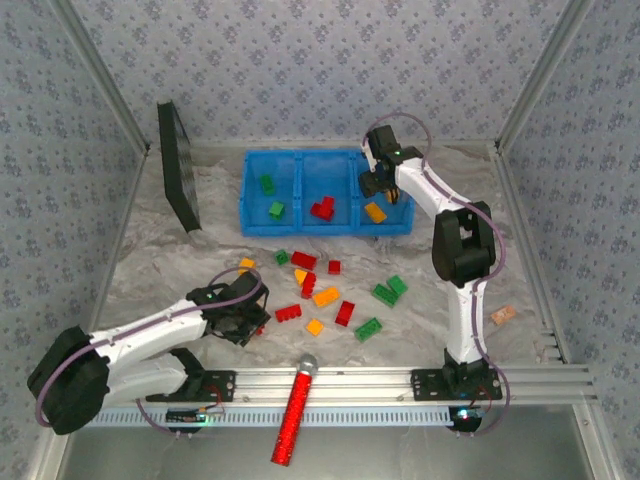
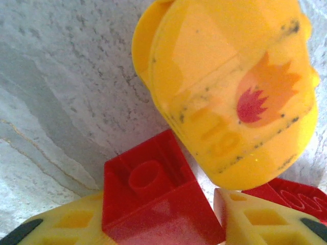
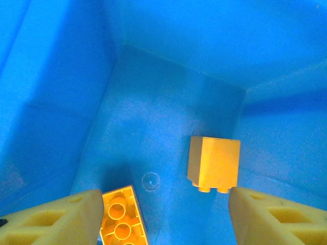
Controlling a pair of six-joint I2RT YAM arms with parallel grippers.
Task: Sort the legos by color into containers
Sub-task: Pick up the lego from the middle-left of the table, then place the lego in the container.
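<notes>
Left wrist: left gripper (image 2: pixel 163 224) is closing on a small red studded plastic brick (image 2: pixel 153 194), so I'd be lifting straight up, clear of that yellow rounded plastic piece (image 2: pixel 230 92); right gripper (image 3: pixel 163 214) is hanging spread.

A high camera at the near side looks down over the whole bench (image 1: pixel 180 270). The left wrist camera hangs close above a red brick (image 2: pixel 153 204). The right one peers into the blue tray (image 3: pixel 51 76), which the high view also takes in.
</notes>
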